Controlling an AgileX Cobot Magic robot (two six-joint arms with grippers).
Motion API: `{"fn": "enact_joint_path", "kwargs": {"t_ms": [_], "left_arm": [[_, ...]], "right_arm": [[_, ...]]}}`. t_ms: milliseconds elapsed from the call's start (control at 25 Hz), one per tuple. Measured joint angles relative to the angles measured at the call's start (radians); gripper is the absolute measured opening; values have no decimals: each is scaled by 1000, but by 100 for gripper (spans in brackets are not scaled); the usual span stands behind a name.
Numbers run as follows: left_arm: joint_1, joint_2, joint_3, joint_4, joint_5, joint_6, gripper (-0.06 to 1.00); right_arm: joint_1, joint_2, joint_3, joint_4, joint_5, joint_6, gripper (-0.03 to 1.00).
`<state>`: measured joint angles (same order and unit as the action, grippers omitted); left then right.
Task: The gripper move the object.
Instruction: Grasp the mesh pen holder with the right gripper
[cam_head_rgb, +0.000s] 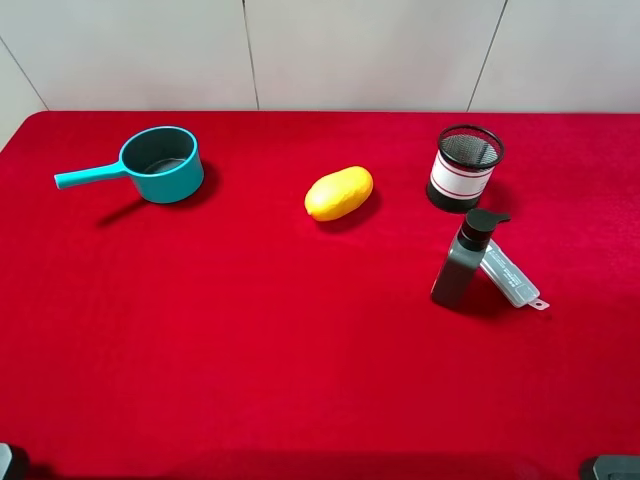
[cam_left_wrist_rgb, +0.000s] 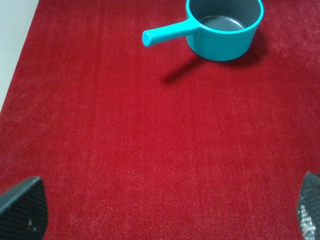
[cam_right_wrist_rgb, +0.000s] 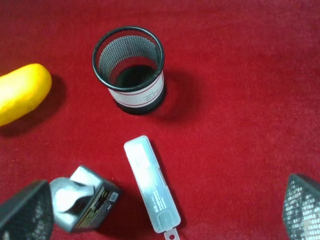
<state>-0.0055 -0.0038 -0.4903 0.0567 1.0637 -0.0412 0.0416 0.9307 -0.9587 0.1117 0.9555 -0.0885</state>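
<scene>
The left gripper (cam_left_wrist_rgb: 165, 210) and right gripper (cam_right_wrist_rgb: 164, 210) are hovering over the red cloth (cam_head_rgb: 250, 330), jaws wide apart, with only the fingertips showing. Beyond them, a dark grey pump bottle (cam_head_rgb: 462, 262) is standing just beside a clear flat plastic case (cam_head_rgb: 510, 275). Farther back, the black wire-mesh cup (cam_head_rgb: 465, 167) is standing upright; the print on its white label is too small to read.

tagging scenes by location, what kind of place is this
Likely a robot test tabletop: red cloth, plain white wall behind, and unrelated props spaced apart, like the teal pot and mesh cup.
</scene>
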Motion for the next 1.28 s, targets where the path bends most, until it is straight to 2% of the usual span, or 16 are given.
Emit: {"fn": "enact_joint_path", "kwargs": {"t_ms": [280, 680, 1280], "left_arm": [[0, 0, 0, 0, 0, 0, 100], [0, 0, 0, 0, 0, 0, 100], [0, 0, 0, 0, 0, 0, 100]], "right_arm": [[0, 233, -155, 4, 56, -29, 69], [0, 491, -331, 11, 82, -31, 69], [0, 797, -440, 23, 92, -54, 69]]}}
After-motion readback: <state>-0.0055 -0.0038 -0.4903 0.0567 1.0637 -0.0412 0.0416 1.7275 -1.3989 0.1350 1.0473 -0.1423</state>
